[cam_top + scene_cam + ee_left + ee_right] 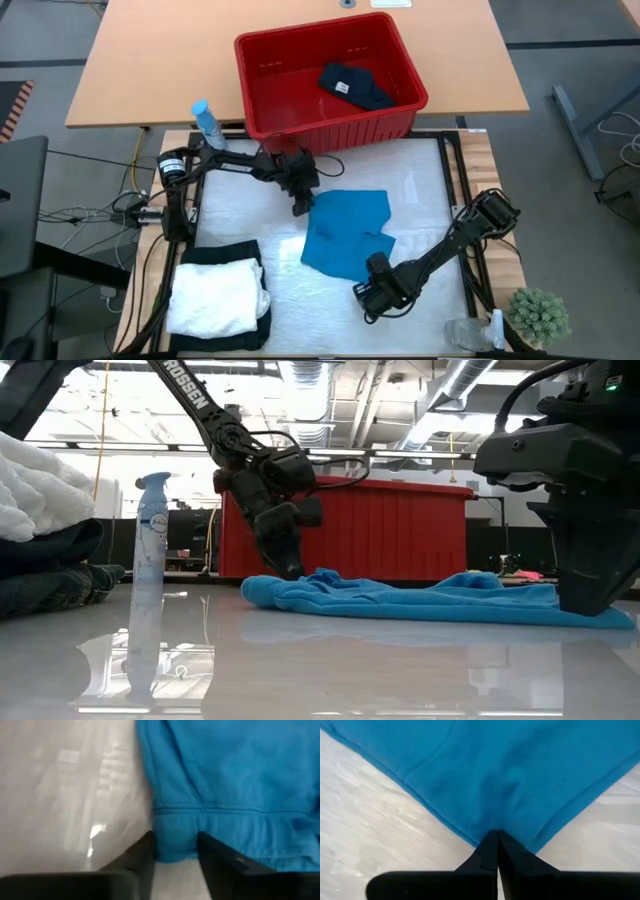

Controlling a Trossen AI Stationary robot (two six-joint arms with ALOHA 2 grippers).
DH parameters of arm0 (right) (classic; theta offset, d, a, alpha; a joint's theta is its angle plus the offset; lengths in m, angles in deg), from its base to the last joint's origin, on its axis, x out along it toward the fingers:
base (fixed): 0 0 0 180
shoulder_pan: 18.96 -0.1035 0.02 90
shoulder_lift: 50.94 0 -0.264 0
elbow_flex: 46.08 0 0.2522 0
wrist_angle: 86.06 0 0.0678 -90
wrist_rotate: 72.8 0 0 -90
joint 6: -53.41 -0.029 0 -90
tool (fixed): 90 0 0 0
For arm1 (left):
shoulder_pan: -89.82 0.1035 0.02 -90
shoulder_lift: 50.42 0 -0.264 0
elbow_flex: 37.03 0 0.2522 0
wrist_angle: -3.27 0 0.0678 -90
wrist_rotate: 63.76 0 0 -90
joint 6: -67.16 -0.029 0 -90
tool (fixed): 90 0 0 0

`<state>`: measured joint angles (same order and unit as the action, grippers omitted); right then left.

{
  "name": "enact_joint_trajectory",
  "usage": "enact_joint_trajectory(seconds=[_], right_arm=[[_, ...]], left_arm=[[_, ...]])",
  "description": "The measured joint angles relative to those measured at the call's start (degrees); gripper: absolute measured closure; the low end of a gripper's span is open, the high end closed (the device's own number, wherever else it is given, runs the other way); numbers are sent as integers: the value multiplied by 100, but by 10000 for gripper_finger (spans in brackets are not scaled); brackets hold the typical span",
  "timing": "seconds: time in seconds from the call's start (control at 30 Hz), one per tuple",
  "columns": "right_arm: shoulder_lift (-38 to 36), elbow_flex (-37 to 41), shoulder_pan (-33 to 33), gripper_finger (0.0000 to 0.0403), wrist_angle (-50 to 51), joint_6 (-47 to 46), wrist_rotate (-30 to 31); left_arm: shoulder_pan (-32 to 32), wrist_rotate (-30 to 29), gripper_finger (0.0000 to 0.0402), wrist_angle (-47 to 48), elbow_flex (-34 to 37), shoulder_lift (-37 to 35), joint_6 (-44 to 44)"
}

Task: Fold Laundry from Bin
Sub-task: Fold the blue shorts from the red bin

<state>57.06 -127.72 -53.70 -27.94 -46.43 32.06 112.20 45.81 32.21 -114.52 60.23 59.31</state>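
**Blue garment pinched at one edge on the table mat**

On the pale, glossy mat (420, 190) covering the table, the small blue garment (348, 235) is spread in a loose, rumpled patch, roughly midway between the two arms. It is judged to be light, limp and fleece-like: a soft nap is seen in both wrist views, with a stitched seam and a thicker ribbed band along one edge. No stiffness is to be expected from it; any unsupported part would sag and drag, so it is best taken at corners or along hemmed bands, where doubled cloth gives the fingers something to bite.

The left gripper (175, 855) is set down at the garment's upper-left corner, its fingers standing partly apart on either side of the ribbed band; the cloth lies between them, but whether it is truly clamped cannot be told. The right gripper (496, 851) is brought fully together on a point of the lower edge, a small fold of blue cloth being nipped at its tips.

The slick mat is judged to let the fabric slide easily, so a pull from one side alone would shift the whole piece.

Behind, the red bin (262, 110), rigid plastic with tapered walls and a rim, is seen with one dark garment (355, 86) left inside. At the near left corner, a white crinkled item (215, 295) is stacked on black cloth (215, 253). A spray bottle (207, 122) stands just beside the bin.
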Motion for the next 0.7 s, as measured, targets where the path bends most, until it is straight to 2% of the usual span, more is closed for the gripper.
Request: enact_joint_trajectory(seconds=[0.13,0.23,0.33,0.43,0.6,0.7], right_arm=[[0,-7,16,373,28,133,2],[-48,-25,37,375,59,158,226],[-273,-170,14,375,226,375,959],[-643,-335,97,374,905,526,1412],[-1414,-372,546,377,2635,283,1611],[-1981,-126,1127,380,2968,1125,1513]], left_arm=[[-58,273,347,-166,-24,156,128],[-38,224,389,-111,-26,174,396],[-6,53,390,-30,-26,144,404],[71,77,390,23,-24,140,493],[130,25,391,207,-26,131,556],[130,-35,391,241,-24,133,559]])
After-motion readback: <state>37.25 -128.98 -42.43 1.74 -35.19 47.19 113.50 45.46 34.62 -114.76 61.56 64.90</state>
